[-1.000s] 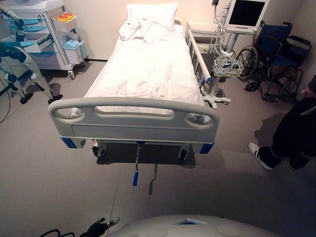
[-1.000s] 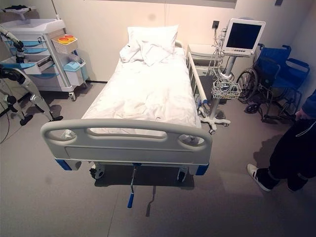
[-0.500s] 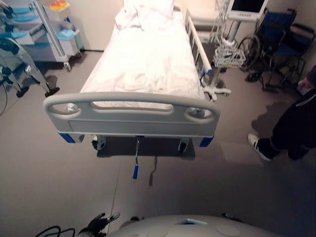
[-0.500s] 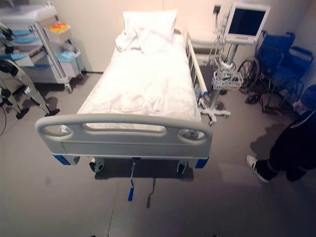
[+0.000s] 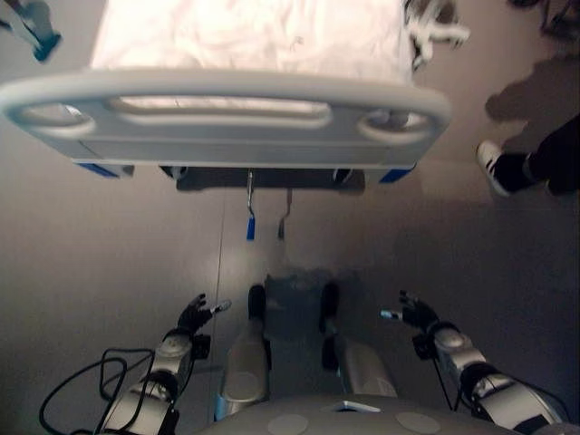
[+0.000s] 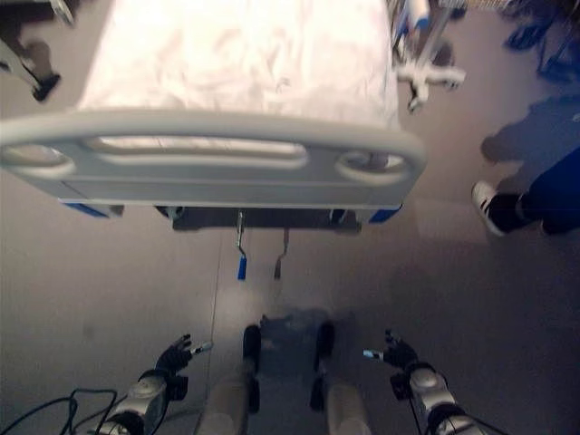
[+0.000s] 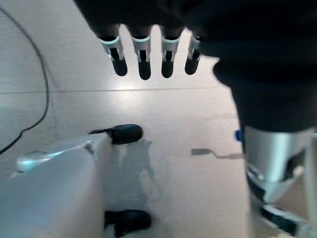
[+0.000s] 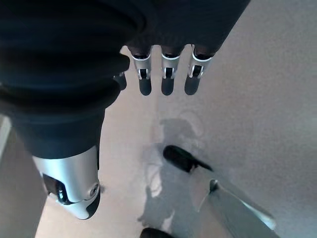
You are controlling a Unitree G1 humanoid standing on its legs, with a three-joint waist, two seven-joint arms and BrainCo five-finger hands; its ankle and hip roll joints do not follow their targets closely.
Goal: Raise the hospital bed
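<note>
Hospital bed (image 5: 245,36) stands ahead, white sheet on top, its grey footboard (image 5: 227,122) nearest across the upper part of the head views. Beneath the footboard's middle hangs one crank with a blue handle (image 5: 250,227), its grey shadow (image 5: 282,224) just beside it; the crank is not touched. Left hand (image 5: 192,315) hangs low over the grey floor (image 5: 109,263), well short of the bed, fingers (image 7: 143,59) straight, holding nothing. Right hand (image 5: 417,314) likewise, fingers (image 8: 166,79) extended, empty. A person's leg and white shoe (image 5: 494,168) stand right of the bed.
</note>
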